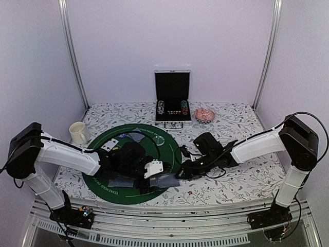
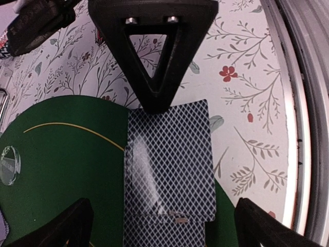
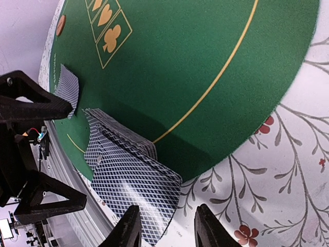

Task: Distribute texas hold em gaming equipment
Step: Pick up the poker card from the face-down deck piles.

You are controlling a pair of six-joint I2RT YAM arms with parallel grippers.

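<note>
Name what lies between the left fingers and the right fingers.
The stack of cards, spanning from left fingers to right fingers, in the left wrist view.

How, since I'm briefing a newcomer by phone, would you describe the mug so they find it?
Find the big round green felt mat on the floral tablecloth. Just off its far-left edge stands the plain white mug, the only cup in the scene.
</note>
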